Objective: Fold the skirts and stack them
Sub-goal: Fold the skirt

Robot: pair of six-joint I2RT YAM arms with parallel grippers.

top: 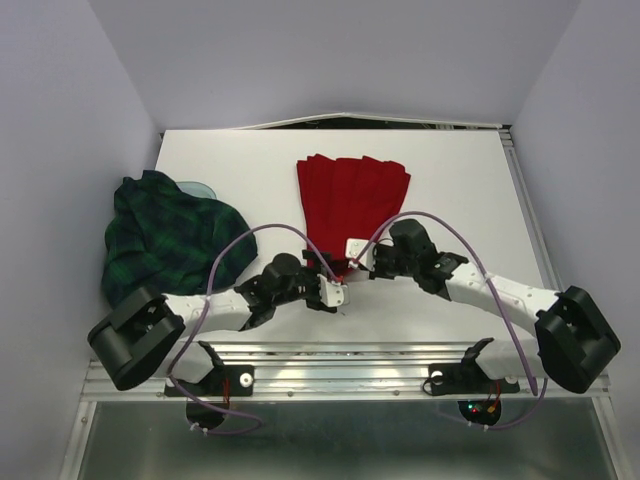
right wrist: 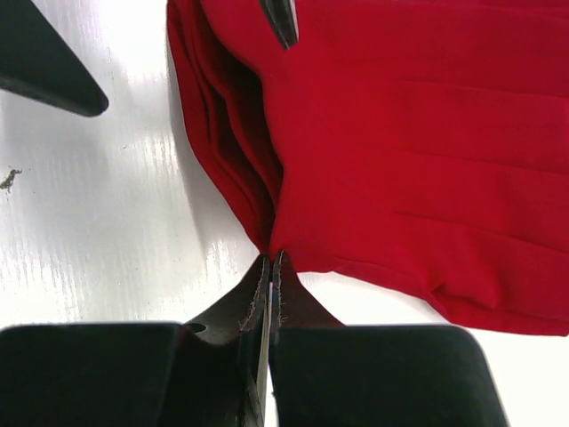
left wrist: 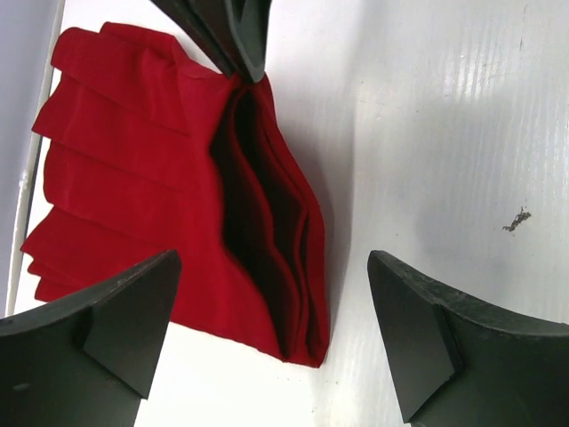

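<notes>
The red skirt (top: 350,195) lies pleated in a fan shape at the middle of the white table, its narrow end toward the arms. My right gripper (top: 358,250) is shut on that narrow end; in the right wrist view the cloth (right wrist: 400,151) gathers to a point at the closed tips (right wrist: 271,258). My left gripper (left wrist: 274,267) stands wide open just above the same end, the layered folds (left wrist: 267,222) between and beyond its fingers. The dark green and navy plaid skirt (top: 165,235) lies crumpled at the table's left side, apart from both grippers.
A pale bluish thing (top: 195,187) peeks out behind the plaid skirt. A small dark speck (left wrist: 516,218) sits on the bare table (top: 450,180) in front of the red skirt. Purple walls close in the back and sides; a metal rail (top: 340,352) runs along the near edge.
</notes>
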